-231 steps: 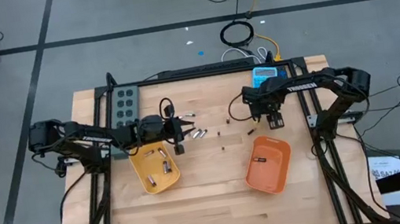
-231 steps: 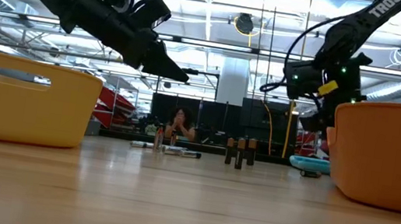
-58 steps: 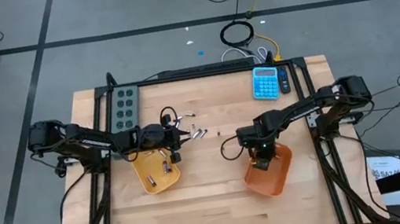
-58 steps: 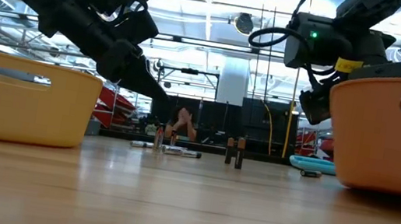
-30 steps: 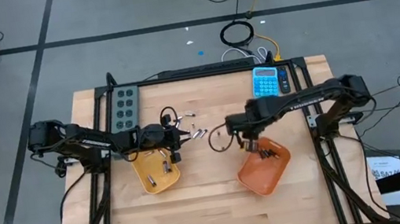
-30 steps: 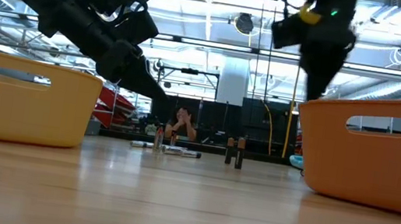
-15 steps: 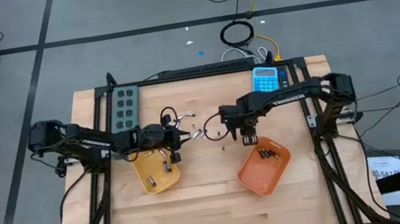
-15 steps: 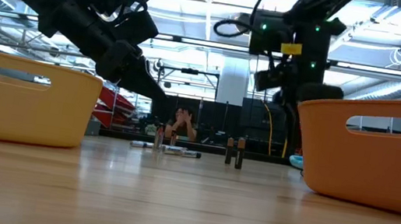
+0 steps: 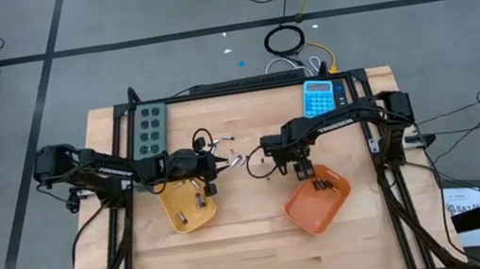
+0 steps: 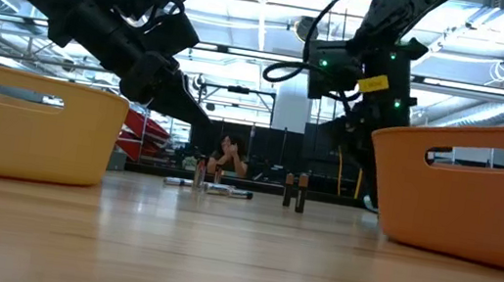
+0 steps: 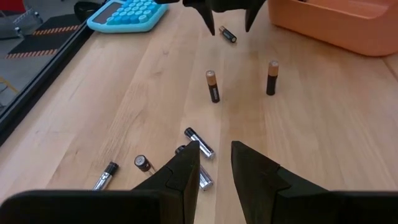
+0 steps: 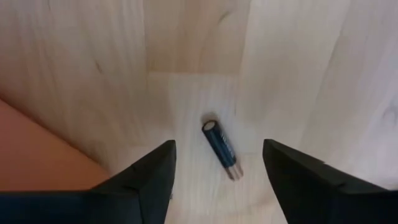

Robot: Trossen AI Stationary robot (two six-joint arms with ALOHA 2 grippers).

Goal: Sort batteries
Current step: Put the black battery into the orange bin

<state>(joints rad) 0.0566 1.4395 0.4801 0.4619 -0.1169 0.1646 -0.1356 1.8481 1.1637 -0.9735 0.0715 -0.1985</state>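
Fingers of the right gripper [image 12: 217, 163] are spreading wide over a small dark cylindrical battery [image 12: 221, 149] lying on the wooden table [image 9: 246, 238] | left gripper [image 11: 216, 163] is hovering parted above loose silvery batteries [image 11: 200, 143] | no label legible.

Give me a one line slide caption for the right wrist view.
Open right gripper poised above a dark battery lying on the wooden table, orange tray at the edge.

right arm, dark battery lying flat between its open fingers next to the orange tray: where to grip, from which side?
Grip the dark battery at mid-body, coming straight down from above: it lies flat on the bare table. The right gripper is open and straddles it, but the battery lies slanted across the gap, so a slight wrist turn would probably set the fingers square on its long sides. The orange tray sits close beside one finger.
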